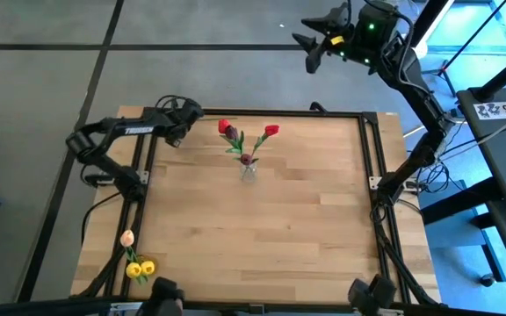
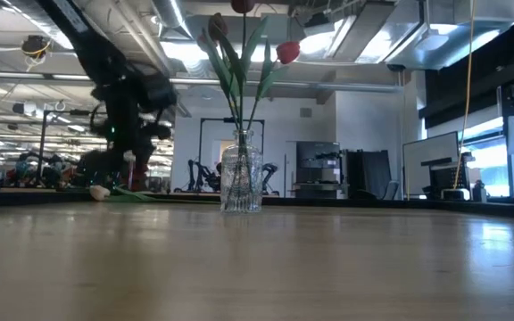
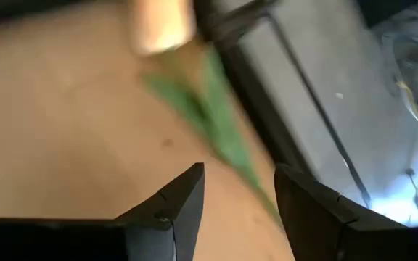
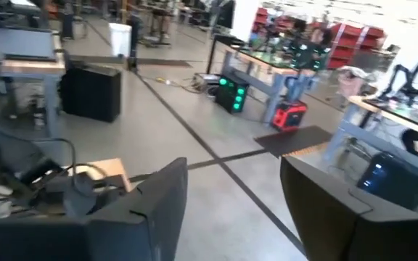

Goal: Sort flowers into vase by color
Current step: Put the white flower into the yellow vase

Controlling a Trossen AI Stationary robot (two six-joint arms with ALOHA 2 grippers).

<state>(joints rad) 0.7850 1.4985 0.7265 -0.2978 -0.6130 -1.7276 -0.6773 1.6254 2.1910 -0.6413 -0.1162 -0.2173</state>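
A clear glass vase [image 1: 249,170] [image 2: 241,178] stands mid-table toward the far edge and holds red and dark maroon tulips [image 1: 271,130] [image 2: 287,52]. A cream tulip [image 3: 162,25] [image 2: 101,190] lies on the wood at the far left corner, hidden by the arm in the high view. My left gripper [image 1: 187,111] [image 3: 238,177] hovers just above it, open, with the green stem [image 3: 227,141] running toward the gap between the fingers. Another cream tulip [image 1: 127,238] and yellow tulips [image 1: 140,269] lie at the near left corner. My right gripper [image 1: 310,50] [image 4: 234,210] is open, raised beyond the far edge.
A black frame rail [image 1: 372,167] [image 3: 267,43] borders the wooden top, with floor beyond it. Bare wood [image 1: 271,237] stretches between the vase and the near edge. Cables and equipment stand off the table's right side [image 1: 490,114].
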